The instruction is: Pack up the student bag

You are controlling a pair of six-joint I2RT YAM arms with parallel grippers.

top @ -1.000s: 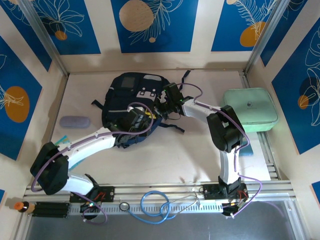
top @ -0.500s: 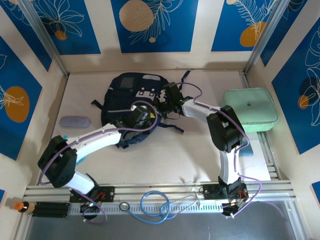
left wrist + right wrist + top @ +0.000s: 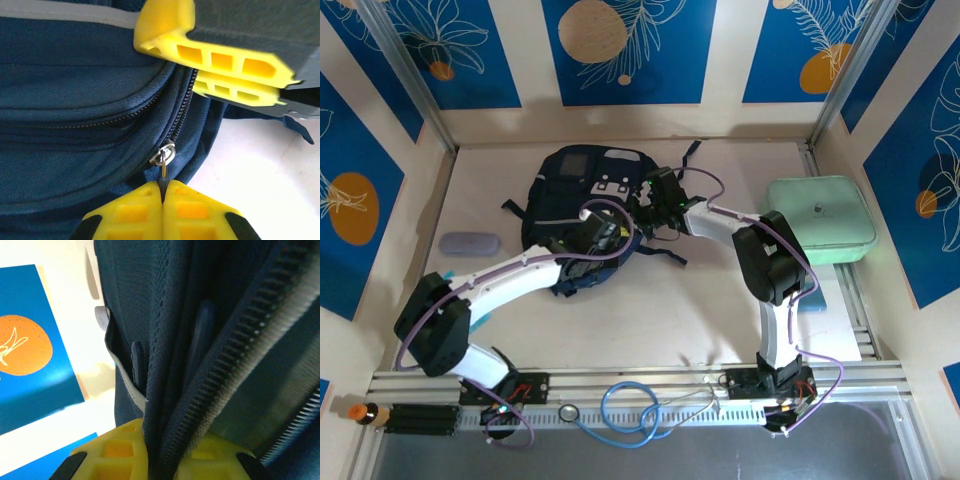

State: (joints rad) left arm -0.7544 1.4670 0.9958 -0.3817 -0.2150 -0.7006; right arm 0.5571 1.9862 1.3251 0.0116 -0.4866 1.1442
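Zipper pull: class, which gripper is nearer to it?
Left. The left gripper is shut on the zipper pull; the right gripper clamps bag fabric close by, apart from the pull.

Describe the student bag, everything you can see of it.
The student bag is dark navy woven fabric with grey patches, a pale stripe and dark straps. It lies flat on the table, toward the back. The left tool is shut on its metal zipper pull; the right tool pinches fabric beside a zipper track.
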